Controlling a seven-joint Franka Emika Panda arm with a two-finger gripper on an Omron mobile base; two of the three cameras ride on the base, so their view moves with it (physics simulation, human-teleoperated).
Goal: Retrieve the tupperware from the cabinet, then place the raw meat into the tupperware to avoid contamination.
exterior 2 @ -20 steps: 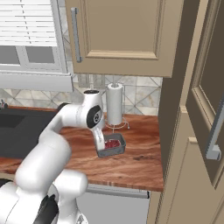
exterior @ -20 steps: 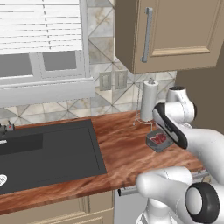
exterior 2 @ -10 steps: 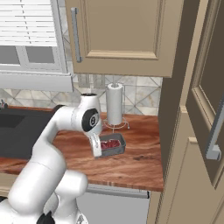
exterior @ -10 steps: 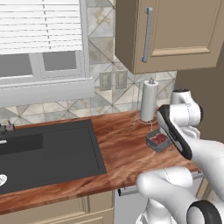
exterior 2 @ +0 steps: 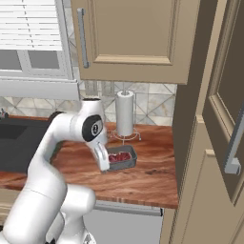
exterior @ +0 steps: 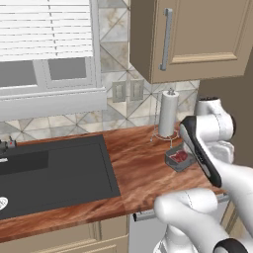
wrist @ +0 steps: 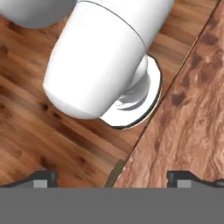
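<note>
The dark grey tupperware (exterior: pixel 172 162) (exterior 2: pixel 127 163) sits on the wooden counter in front of the paper towel stand. The raw meat (exterior: pixel 180 156) (exterior 2: pixel 119 157), red and pink, lies inside it. My arm is folded close beside the container, on its near side. In the hand view my gripper (wrist: pixel 112 178) is open with nothing between its fingertips (wrist: pixel 43 178), which stand far apart. It looks straight down over the counter's front edge (wrist: pixel 144 127) at the floor. The tall beige cabinet (exterior 2: pixel 190 119) stands at the right, its panelled door (exterior 2: pixel 224 86) swung open.
A paper towel roll (exterior: pixel 168 113) (exterior 2: pixel 125 114) stands behind the container. The dark sink (exterior: pixel 49 170) (exterior 2: pixel 14 138) takes the counter's left part. A beige wall cabinet (exterior: pixel 197 34) (exterior 2: pixel 133 38) hangs overhead. Wooden floor (wrist: pixel 43 109) lies below the hand.
The arm has pulled back from over the container towards the base, folding down. The container and the meat in it have not moved.
</note>
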